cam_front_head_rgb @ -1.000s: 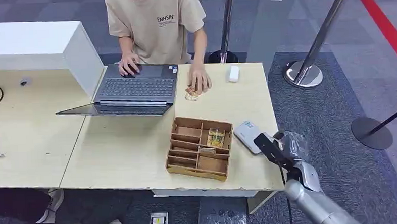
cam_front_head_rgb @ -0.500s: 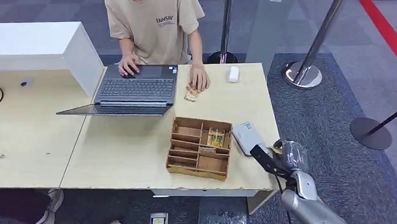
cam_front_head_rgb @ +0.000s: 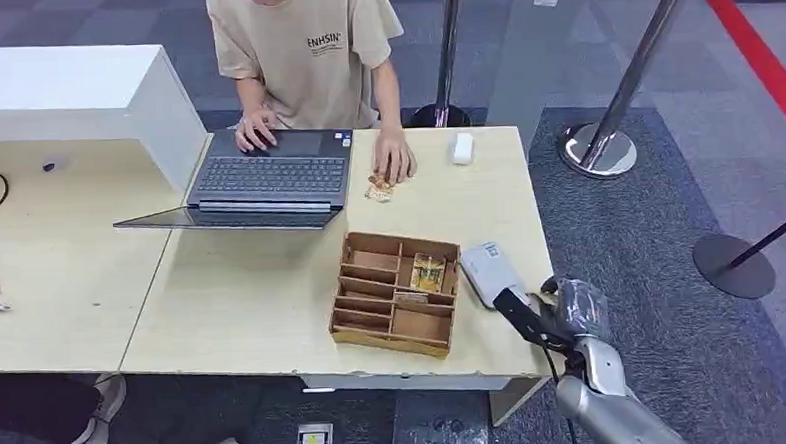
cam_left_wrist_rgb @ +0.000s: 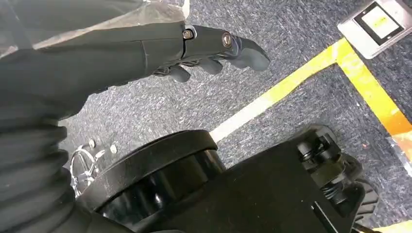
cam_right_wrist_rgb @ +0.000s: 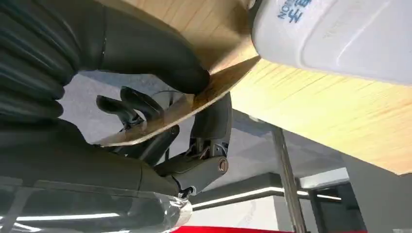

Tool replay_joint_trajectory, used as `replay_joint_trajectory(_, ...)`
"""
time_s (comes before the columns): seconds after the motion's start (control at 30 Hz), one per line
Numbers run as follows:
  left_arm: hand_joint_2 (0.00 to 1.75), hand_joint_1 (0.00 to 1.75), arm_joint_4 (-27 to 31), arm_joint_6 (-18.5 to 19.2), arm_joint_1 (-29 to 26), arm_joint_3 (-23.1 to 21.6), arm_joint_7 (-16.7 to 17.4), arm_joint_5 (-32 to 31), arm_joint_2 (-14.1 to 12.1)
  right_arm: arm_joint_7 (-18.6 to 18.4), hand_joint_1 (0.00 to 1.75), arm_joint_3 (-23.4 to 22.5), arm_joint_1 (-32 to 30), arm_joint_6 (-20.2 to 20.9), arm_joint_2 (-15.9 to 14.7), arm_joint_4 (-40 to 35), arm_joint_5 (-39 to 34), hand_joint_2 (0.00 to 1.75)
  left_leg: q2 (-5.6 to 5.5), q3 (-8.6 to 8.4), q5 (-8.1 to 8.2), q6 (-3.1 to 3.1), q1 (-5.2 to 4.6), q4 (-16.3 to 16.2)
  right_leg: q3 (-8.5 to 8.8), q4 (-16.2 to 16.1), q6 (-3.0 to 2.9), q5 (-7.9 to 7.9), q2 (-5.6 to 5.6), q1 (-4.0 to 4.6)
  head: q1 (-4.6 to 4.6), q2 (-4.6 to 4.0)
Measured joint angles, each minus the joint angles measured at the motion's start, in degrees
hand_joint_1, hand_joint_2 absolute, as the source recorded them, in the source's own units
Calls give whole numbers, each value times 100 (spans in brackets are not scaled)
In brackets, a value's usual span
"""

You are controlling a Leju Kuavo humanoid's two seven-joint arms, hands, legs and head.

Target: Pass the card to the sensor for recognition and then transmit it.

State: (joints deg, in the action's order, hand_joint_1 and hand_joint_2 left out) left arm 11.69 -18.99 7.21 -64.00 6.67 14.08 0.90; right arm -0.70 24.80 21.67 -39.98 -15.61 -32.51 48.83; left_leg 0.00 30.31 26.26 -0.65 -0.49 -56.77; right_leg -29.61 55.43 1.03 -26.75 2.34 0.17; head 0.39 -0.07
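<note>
One thin card (cam_right_wrist_rgb: 160, 116) pinched in the right hand (cam_front_head_rgb: 558, 313), thumb on top. Sits just beside the white sensor (cam_front_head_rgb: 489, 271) on the table (cam_front_head_rgb: 253, 308), edge pointing at it. Left hand (cam_left_wrist_rgb: 209, 46) hangs loose, holding nothing.

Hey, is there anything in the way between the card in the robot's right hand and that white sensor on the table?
Nothing visible. The right hand pinches the card, whose edge already sits right beside the white sensor at the table corner. The wooden tray lies off to the side.
</note>
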Motion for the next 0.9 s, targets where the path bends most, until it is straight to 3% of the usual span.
replay_joint_trajectory(0.13,175,0,0,0,-2,-4,-15,-48,-11,286,175,-434,-161,-7,26,-567,64,175,-4,10,0,0,-1,0,-11,3,-1,0,0,-1,-2,0)
replay_joint_trajectory(0.3,175,0,0,-42,-4,-7,-63,-35,-20,78,175,-728,-157,-7,-2,-1515,-370,175,-3,17,0,0,0,0,-19,5,-1,-1,0,0,-2,0)
replay_joint_trajectory(0.43,175,0,0,-90,0,-4,-149,37,-26,155,175,-804,81,-7,4,-2243,-697,175,0,19,0,0,-1,0,-26,7,-1,-1,0,0,-2,0)
replay_joint_trajectory(0.53,175,0,0,-87,-4,-7,-184,48,-26,-11,175,-826,159,-7,-2,-2882,-660,175,-2,20,-1,0,0,0,-25,7,-1,-1,2,0,-2,0)
replay_joint_trajectory(0.9,175,0,0,-85,-5,-7,-227,-37,-31,-254,175,-765,-116,109,-76,-4519,-472,175,-1,23,3,-1,-1,0,-28,5,2,-3,0,-1,-2,0)
